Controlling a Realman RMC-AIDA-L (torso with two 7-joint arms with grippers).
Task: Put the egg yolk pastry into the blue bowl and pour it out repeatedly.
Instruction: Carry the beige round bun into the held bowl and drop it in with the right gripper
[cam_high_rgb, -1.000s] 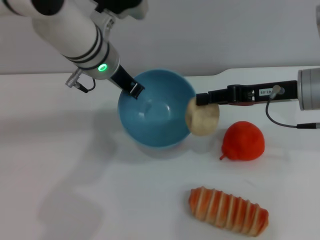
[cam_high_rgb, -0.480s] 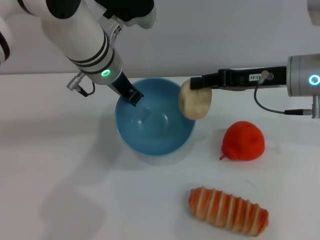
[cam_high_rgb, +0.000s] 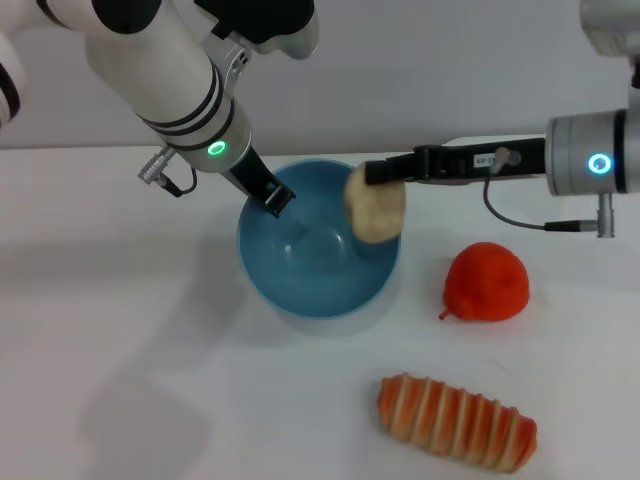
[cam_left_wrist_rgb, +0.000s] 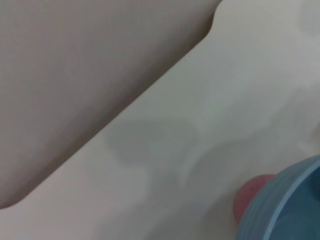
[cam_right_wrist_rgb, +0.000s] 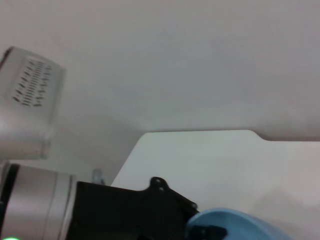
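Egg yolk pastry (cam_high_rgb: 375, 210) pinched by right gripper (cam_high_rgb: 372, 174), hanging over blue bowl (cam_high_rgb: 318, 262) rim; left gripper (cam_high_rgb: 276, 200) probably clamps far rim.

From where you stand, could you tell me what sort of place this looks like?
Probably a robot test bench rather than a kitchen: a bare white table against a plain wall, with toy-like food, a red fruit and a striped bread loaf, beside a blue bowl.
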